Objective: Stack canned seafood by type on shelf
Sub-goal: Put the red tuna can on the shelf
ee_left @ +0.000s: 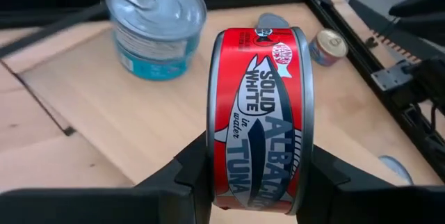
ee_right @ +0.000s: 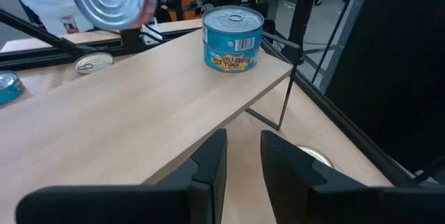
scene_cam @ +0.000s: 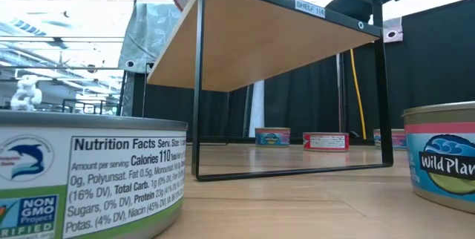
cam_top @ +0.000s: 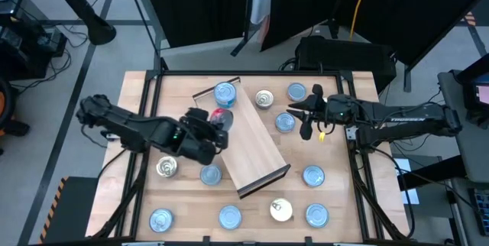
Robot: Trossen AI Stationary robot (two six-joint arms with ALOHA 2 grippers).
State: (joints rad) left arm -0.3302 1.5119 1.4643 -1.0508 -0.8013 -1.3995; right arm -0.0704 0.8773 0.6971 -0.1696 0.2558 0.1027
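Observation:
The shelf is a light-wood board on thin black legs, lying slantwise mid-table; the low view shows its underside. Two blue-labelled tins stand stacked on its far end. My left gripper hangs over the shelf's left side near those tins, shut on a red albacore tin. My right gripper hovers off the shelf's right side, its fingers a narrow gap apart with nothing between them. My left gripper pinches the red tin between its two fingers, one on each flat end, so the label wall faces the wrist camera. The fingers slant down from the table's left. The tin stands on edge, lifted clear above the shelf board.
Several loose tins lie on the table around the shelf: a gold-topped one and a blue one at the left, a row along the near edge, and others at the far right.

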